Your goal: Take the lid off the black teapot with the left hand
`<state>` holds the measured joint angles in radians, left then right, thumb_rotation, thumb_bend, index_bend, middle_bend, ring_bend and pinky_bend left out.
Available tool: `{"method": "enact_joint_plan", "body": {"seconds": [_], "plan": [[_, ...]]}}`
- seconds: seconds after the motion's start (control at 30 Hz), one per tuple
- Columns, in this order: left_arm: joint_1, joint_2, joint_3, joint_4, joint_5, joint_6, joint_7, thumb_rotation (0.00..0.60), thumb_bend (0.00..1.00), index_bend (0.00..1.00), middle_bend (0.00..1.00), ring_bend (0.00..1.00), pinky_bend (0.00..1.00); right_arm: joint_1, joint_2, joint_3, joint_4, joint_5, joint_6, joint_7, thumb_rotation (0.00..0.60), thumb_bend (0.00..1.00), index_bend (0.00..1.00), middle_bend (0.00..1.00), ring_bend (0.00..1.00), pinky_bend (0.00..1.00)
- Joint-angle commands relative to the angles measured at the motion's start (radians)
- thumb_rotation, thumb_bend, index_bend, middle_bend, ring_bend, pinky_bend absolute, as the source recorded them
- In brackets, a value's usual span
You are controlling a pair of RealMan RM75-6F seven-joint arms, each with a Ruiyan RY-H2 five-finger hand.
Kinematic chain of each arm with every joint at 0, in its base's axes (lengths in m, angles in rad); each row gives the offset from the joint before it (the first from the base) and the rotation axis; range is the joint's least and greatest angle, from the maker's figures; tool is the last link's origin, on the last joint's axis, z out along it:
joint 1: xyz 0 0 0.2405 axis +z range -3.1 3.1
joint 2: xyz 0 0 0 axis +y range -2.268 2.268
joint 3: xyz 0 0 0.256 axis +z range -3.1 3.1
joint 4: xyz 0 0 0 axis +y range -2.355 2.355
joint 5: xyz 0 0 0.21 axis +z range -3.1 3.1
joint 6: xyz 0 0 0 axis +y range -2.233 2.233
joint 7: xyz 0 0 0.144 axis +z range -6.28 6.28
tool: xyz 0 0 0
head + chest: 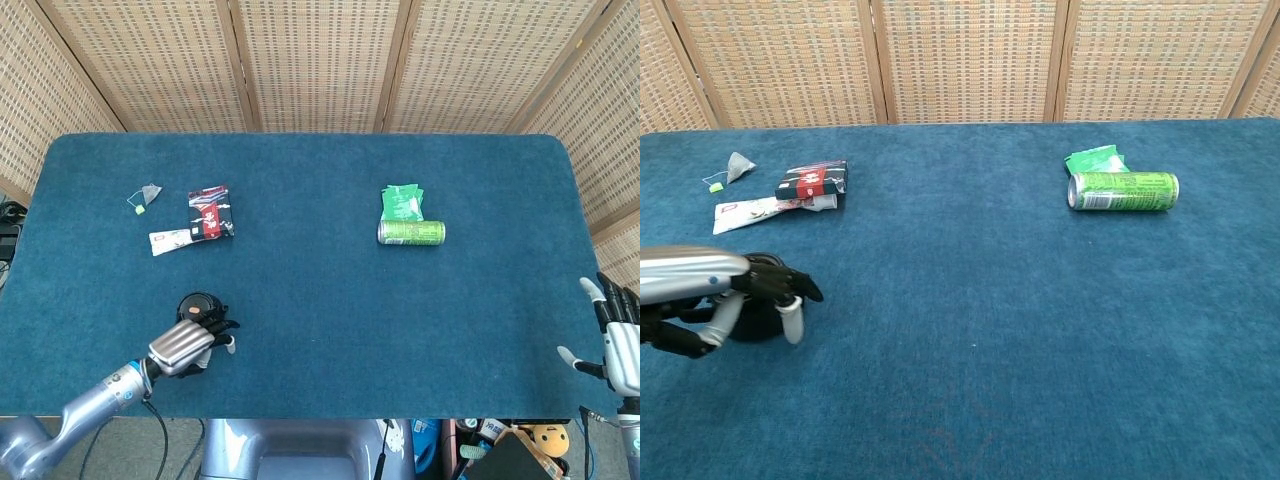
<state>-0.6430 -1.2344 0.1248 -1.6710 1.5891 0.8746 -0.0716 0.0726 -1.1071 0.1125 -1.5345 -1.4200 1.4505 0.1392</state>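
Note:
The black teapot [197, 305] is a low round pot with an orange spot on its lid, standing near the table's front left. In the chest view the teapot [758, 322] is mostly hidden. My left hand [185, 343] lies just in front of it, and the same left hand [725, 295] curls its fingers and thumb at the pot's near side. The lid does not show apart from the pot. My right hand [618, 340] hangs past the table's front right corner, fingers spread and holding nothing.
A tea bag [147, 195], a red-black packet [211, 211] and a white sachet [172, 240] lie at the back left. A green can [411, 232] lies on its side beside a green packet [402, 201], right of centre. The table's front edge is close behind my left hand.

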Motion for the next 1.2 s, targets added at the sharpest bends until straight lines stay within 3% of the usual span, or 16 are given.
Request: {"method": "enact_joint_plan", "body": {"seconds": [0.03,0.13,0.27,0.5,0.73,0.97,1.2], "plan": [[0.029,0.021,0.005,-0.001,0.049,0.083,-0.025,0.6,1.0,0.36,0.12,0.13,0.03,0.0,-0.001,-0.001,-0.001,0.0,0.0,-0.003,0.6,0.0,0.0,0.0,0.0,0.0],[0.053,0.019,-0.004,0.023,0.095,0.178,-0.079,0.6,0.96,0.36,0.02,0.01,0.0,0.0,-0.002,-0.002,-0.003,-0.002,0.0,-0.007,0.6,0.0,0.0,0.0,0.0,0.0],[0.086,0.019,-0.048,0.035,0.057,0.258,-0.079,0.6,0.65,0.36,0.0,0.0,0.0,0.001,-0.003,-0.003,-0.004,-0.003,-0.001,-0.011,0.6,0.0,0.0,0.0,0.0,0.0],[0.1,0.019,-0.115,0.019,-0.156,0.196,0.05,0.6,0.47,0.36,0.0,0.0,0.0,0.001,-0.001,-0.003,-0.005,-0.002,-0.003,-0.008,0.6,0.0,0.0,0.0,0.0,0.0],[0.096,0.005,-0.136,0.014,-0.296,0.134,0.161,0.6,0.47,0.36,0.0,0.0,0.0,0.002,0.0,-0.003,-0.003,0.0,-0.006,-0.002,0.6,0.0,0.0,0.0,0.0,0.0],[0.101,-0.025,-0.143,0.031,-0.314,0.127,0.17,0.6,0.47,0.41,0.0,0.0,0.0,0.002,0.0,-0.004,-0.005,-0.001,-0.006,-0.003,0.6,0.0,0.0,0.0,0.0,0.0],[0.103,-0.043,-0.151,0.046,-0.325,0.126,0.188,0.6,0.37,0.44,0.0,0.0,0.0,0.002,0.001,-0.004,-0.004,-0.001,-0.007,0.0,0.6,0.0,0.0,0.0,0.0,0.0]]}}
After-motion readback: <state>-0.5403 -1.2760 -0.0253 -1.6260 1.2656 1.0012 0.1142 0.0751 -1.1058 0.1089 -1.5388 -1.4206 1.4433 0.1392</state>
